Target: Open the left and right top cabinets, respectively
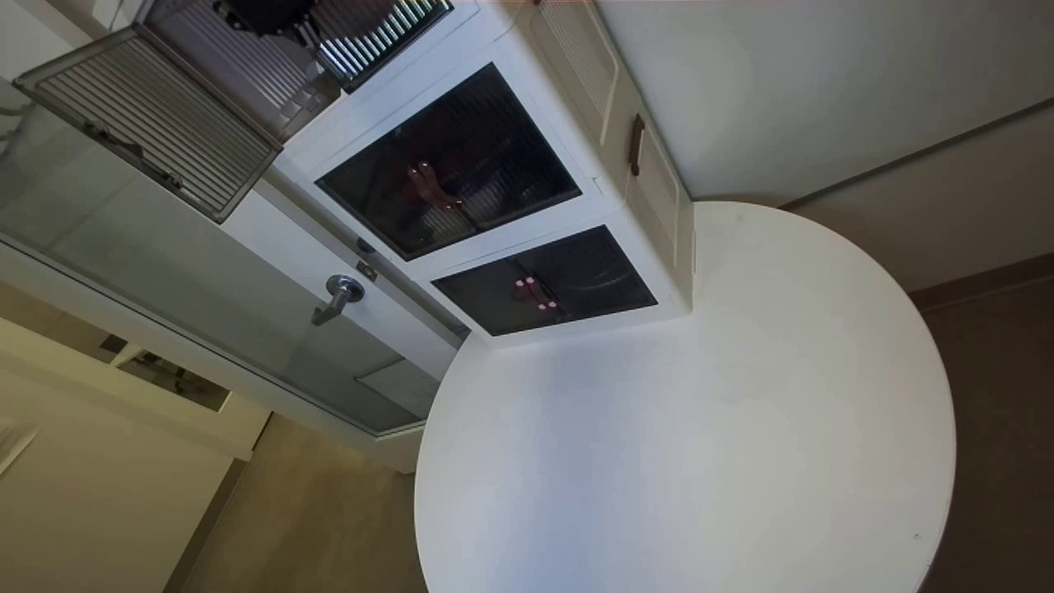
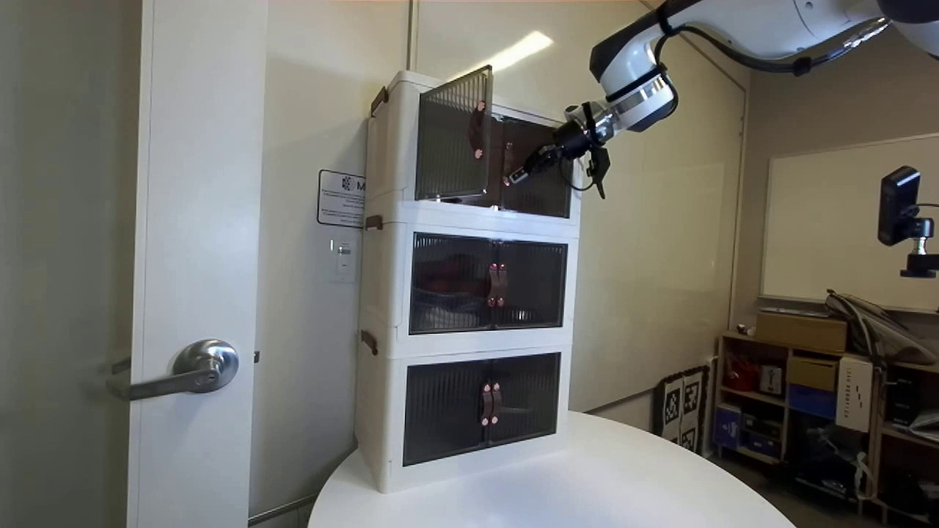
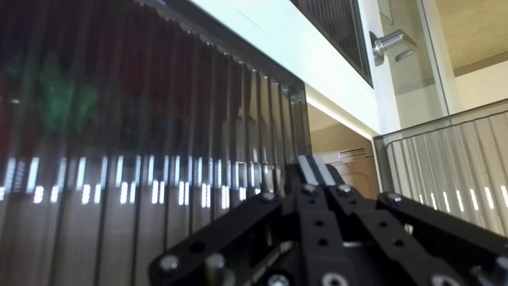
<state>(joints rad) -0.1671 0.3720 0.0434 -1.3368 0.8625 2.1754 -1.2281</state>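
Observation:
The white unit [image 2: 484,226] stands on a table. The left top cabinet's slatted door [image 2: 451,139] is swung wide open; it also shows in an exterior view [image 1: 165,123] and the wrist view [image 3: 448,159]. The right top cabinet's slatted door [image 2: 546,192] looks about flush with its frame; I cannot tell if it is slightly ajar. It fills the left of the wrist view [image 3: 158,119]. My gripper [image 3: 316,170] is shut, with nothing seen between its pads. Its tips are at the right door's free edge, beside its brown handle [image 2: 508,158] in an exterior view [image 2: 518,177].
Two more tiers with dark doors, the middle one [image 2: 451,286] and the bottom one [image 2: 444,411], lie below. A round white table [image 1: 700,453] carries the unit. A room door with a lever handle [image 2: 198,374] is beside it. A camera on a stand [image 2: 899,205] is at the right.

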